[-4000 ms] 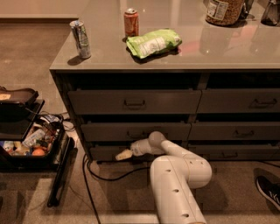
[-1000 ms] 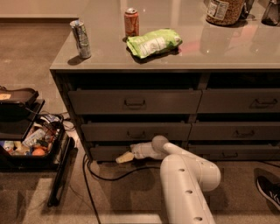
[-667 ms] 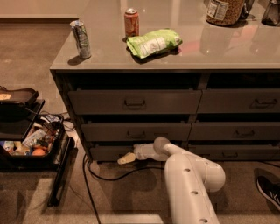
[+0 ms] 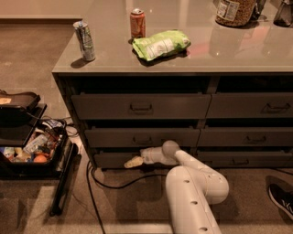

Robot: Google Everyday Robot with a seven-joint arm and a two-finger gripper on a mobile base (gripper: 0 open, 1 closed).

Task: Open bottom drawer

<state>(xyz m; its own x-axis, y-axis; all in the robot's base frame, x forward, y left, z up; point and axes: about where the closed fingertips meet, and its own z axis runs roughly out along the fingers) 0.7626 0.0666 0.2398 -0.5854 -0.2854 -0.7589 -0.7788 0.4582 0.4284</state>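
Observation:
The bottom drawer (image 4: 109, 159) is the slim, low dark panel at the foot of the left stack, under two taller drawers. My gripper (image 4: 133, 162) is right in front of this panel near its centre, pointing left, at about the height of the handle. The drawer's handle is hidden behind my gripper and white wrist (image 4: 158, 154). My white arm (image 4: 194, 192) reaches in from the lower right. The drawer front looks about flush with the cabinet.
On the counter stand a silver can (image 4: 85, 41), a red can (image 4: 137, 23), a green bag (image 4: 160, 44) and a jar (image 4: 236, 11). An open black case (image 4: 27, 151) sits on the floor at left. A black cable (image 4: 114, 185) runs below the drawer. A shoe (image 4: 281, 199) lies at right.
My arm's elbow and body have shifted to the right over the frames. The gripper has stayed at the bottom drawer's front, edging slightly right. The drawer has not visibly moved.

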